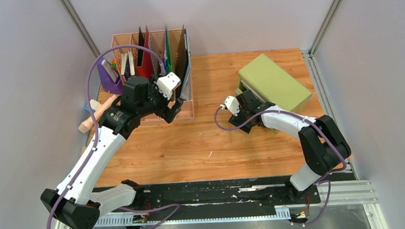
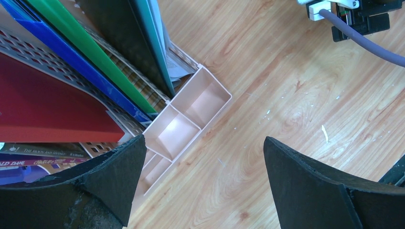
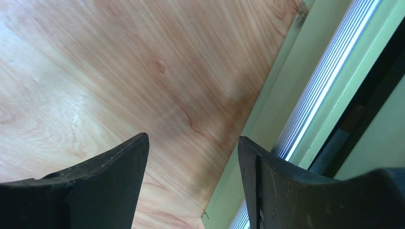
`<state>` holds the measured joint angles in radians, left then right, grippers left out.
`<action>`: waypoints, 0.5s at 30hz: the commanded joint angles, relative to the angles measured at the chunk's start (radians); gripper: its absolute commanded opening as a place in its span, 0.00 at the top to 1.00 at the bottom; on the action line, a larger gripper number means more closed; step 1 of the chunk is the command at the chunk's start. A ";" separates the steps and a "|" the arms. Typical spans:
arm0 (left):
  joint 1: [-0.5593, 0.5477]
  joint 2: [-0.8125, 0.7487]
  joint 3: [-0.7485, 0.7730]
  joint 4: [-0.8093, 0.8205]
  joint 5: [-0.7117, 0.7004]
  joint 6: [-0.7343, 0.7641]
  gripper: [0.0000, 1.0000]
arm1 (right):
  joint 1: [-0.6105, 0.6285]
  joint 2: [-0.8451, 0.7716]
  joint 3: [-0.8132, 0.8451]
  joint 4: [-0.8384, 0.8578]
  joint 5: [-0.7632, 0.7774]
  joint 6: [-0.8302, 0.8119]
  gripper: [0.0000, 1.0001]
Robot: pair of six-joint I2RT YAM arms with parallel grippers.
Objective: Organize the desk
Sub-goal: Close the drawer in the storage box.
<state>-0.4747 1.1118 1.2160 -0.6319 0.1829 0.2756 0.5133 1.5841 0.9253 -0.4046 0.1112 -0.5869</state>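
The table (image 1: 218, 140) fills the middle of the top view, a rectangle of orange-brown wood grain with its long axis running left to right and a black rail along its near edge. One pink perforated file rack (image 1: 187, 114) stands at its far left corner. The rack holds upright folders; the left wrist view shows a red, a blue, a green, a black and a teal one, with white papers behind the teal and book spines lying low under the red. Three small open-topped compartments (image 2: 200, 102) show along the rack's front edge. A purple wedge-shaped thing (image 1: 108, 78) sits at the rack's left end, and a peach-coloured object (image 1: 97, 114) lies just left of the rack.

The left pincer (image 1: 176, 106) hangs over the rack's front right corner, jaws spread wide and holding nothing. One green cabinet (image 1: 275, 81) stands well to the right of the rack. The right pincer (image 1: 248, 98) is at the cabinet's side facing the rack, jaws apart with only bare wood and the cabinet's green edge between them.
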 commanded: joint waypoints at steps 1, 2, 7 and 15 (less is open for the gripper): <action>0.009 -0.027 -0.004 0.028 0.020 0.009 0.00 | -0.021 -0.001 0.020 0.031 0.062 0.001 0.31; 0.009 -0.027 -0.004 0.028 0.020 0.010 0.00 | -0.022 -0.006 0.020 0.031 0.052 0.000 0.31; 0.010 -0.027 -0.005 0.028 0.020 0.010 0.00 | -0.016 -0.039 0.017 0.004 -0.037 -0.003 0.31; 0.010 -0.026 -0.005 0.028 0.020 0.011 0.00 | -0.017 0.010 0.002 0.048 0.118 -0.037 0.31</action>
<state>-0.4702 1.1095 1.2156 -0.6319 0.1833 0.2764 0.4961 1.5841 0.9253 -0.4046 0.1310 -0.5980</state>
